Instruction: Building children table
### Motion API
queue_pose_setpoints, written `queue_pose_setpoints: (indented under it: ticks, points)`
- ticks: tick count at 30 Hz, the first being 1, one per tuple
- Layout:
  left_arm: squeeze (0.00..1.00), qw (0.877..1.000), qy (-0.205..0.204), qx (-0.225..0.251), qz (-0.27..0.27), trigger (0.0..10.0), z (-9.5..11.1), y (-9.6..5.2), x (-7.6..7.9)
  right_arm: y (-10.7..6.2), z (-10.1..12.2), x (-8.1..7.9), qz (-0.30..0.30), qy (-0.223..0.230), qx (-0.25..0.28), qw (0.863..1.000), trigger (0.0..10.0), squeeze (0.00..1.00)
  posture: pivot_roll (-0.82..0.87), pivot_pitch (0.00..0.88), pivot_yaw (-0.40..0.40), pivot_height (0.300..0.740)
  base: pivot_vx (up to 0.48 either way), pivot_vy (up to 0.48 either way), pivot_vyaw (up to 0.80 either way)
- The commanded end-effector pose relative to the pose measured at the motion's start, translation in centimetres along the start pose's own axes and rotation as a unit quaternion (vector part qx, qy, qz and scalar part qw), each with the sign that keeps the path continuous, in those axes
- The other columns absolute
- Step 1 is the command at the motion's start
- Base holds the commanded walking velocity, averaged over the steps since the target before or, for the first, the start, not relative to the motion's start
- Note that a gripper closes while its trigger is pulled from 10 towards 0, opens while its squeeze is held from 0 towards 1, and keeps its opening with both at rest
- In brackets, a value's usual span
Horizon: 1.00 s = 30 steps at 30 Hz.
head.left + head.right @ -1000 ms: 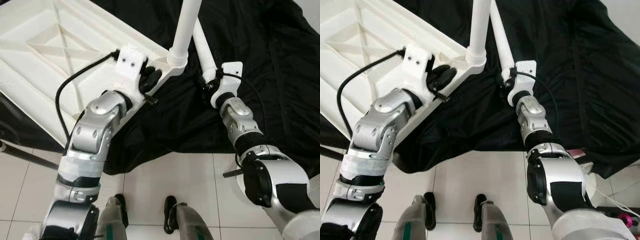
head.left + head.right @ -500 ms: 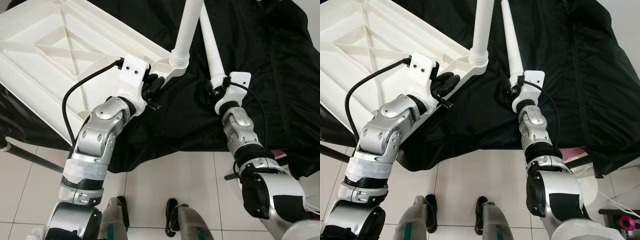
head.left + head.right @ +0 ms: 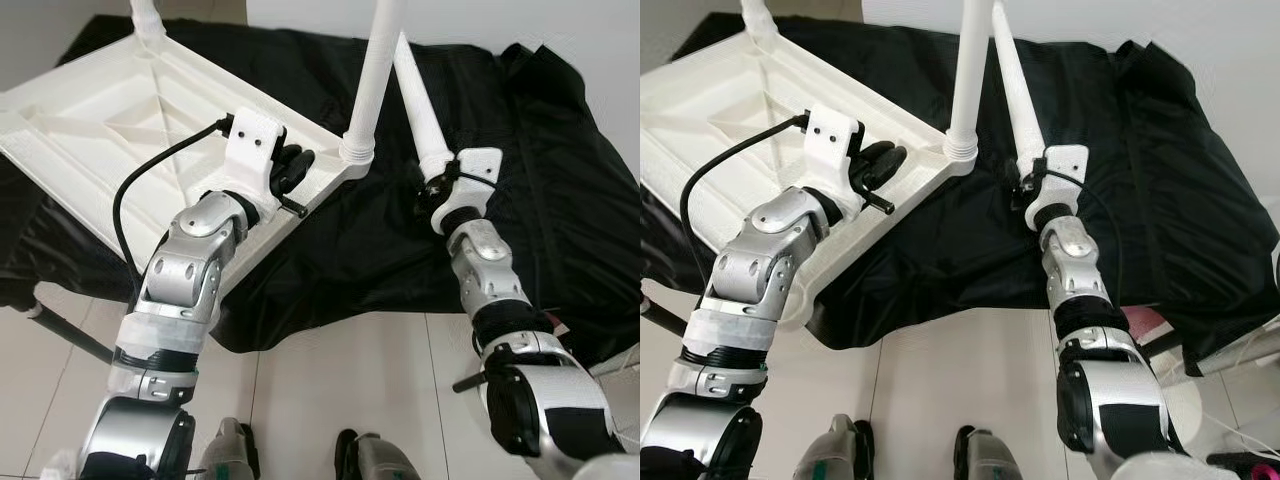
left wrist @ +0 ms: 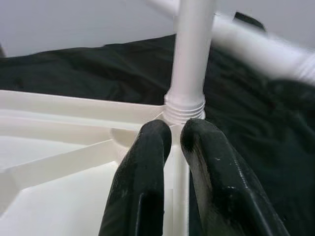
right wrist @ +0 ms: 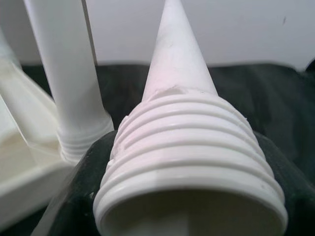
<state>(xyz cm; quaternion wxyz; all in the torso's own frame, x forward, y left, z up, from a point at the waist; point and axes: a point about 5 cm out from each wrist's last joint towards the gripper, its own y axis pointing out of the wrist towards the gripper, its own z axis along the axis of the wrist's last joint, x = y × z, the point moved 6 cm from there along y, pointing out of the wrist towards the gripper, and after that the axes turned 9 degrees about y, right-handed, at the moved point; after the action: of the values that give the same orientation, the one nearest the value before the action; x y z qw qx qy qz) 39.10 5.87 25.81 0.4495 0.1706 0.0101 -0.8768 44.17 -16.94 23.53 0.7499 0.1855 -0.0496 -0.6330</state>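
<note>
White tabletop [image 3: 110,130] lies upside down on black cloth [image 3: 540,170], legs screwed in at its far-left and right corners. Left gripper [image 3: 290,172] hovers empty over the tabletop's edge beside the right corner. Right gripper [image 3: 428,190] clamps a loose leg [image 3: 418,115] (threaded end toward the wrist).

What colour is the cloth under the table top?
Black, seen best in the right eye view.

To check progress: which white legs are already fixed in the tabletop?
The upright legs standing in the tabletop's far-left and right corner sockets; another leg is loose, held by the right gripper.
</note>
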Motion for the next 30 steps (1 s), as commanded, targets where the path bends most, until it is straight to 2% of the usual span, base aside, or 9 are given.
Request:
queue_pose_setpoints:
  ticks: [1,3,7,11,17,21,24,27,30]
  points:
    - [0.00,1.000,0.001,0.001,-0.007,10.0,-0.1,0.1,0.3,-0.1,1.4,0.4,-0.001,0.001,0.029,1.000,10.0,0.00,0.01,0.053,-0.034,0.740,0.000,0.000,0.00]
    - [0.00,1.000,-0.024,0.010,-0.015,10.0,0.3,0.1,0.1,0.0,3.8,-0.5,0.012,0.001,0.084,0.996,10.0,0.00,0.00,0.045,-0.024,0.740,0.000,0.000,0.00]
    - [0.00,0.999,-0.030,0.013,-0.016,10.0,0.4,0.2,0.0,0.0,4.8,-1.0,0.020,0.001,0.105,0.994,10.0,0.00,-0.01,0.043,-0.021,0.740,0.000,0.000,0.00]
    - [0.00,0.996,-0.067,0.042,-0.028,10.0,2.0,0.6,-0.6,0.0,8.9,-2.9,0.042,-0.031,0.183,0.982,10.0,0.00,-0.01,0.038,0.000,0.740,0.000,0.000,0.00]
    - [0.00,0.995,-0.081,0.048,-0.039,10.0,2.1,0.4,-0.5,-0.2,11.4,-3.5,0.047,-0.051,0.225,0.972,10.0,0.00,0.00,0.036,0.008,0.740,0.000,0.000,0.00]
    - [0.00,0.992,-0.107,0.058,-0.045,10.0,2.4,0.1,-0.5,-0.6,14.5,-4.2,0.051,-0.057,0.280,0.957,10.0,0.00,0.00,0.033,0.011,0.740,0.000,0.000,0.00]
    - [0.00,0.991,-0.110,0.060,-0.045,10.0,2.4,0.0,-0.6,-0.8,15.4,-4.6,0.056,-0.057,0.296,0.952,10.0,0.00,0.00,0.032,0.010,0.740,0.000,0.000,0.00]
    - [0.00,0.989,-0.119,0.068,-0.050,10.0,2.8,-0.1,-0.8,-1.3,17.6,-6.3,0.087,-0.066,0.335,0.936,10.0,0.00,-0.01,0.018,0.012,0.740,0.000,0.000,0.00]
    - [0.00,0.986,-0.135,0.078,-0.061,10.0,3.3,-0.2,-0.6,-1.7,18.2,-7.5,0.110,-0.077,0.346,0.928,10.0,0.00,-0.01,0.012,0.014,0.740,0.000,0.000,0.00]
